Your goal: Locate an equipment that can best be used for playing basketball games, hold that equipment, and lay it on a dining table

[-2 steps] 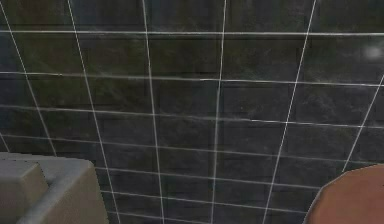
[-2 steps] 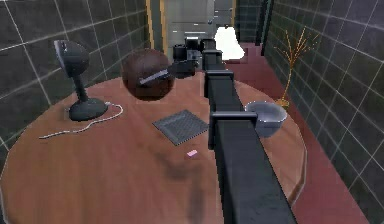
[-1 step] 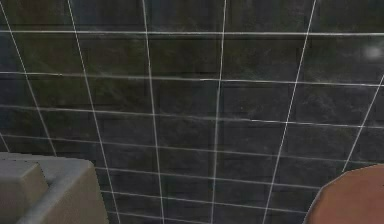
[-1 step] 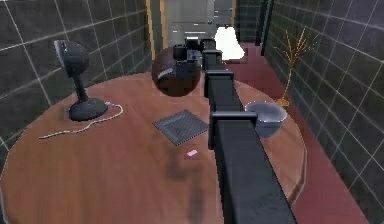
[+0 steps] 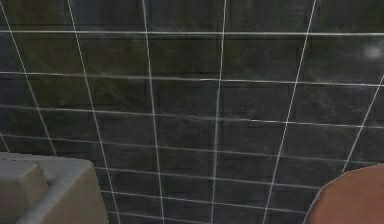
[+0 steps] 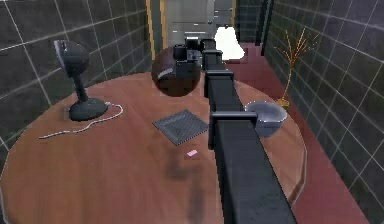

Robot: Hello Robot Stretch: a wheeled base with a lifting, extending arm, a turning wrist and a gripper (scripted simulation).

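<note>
Arm [image 6: 235, 140]: reaches across round table [image 6: 60, 170]. Gripper [image 6: 182, 55]: at dark ball [image 6: 172, 82] near table's far edge, likely for laying it down; hold and finger state: cannot tell.

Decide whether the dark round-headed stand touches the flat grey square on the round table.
Apart. The arm side view shows a stretch of bare wooden tabletop between the round-headed stand and the flat grey square.
</note>
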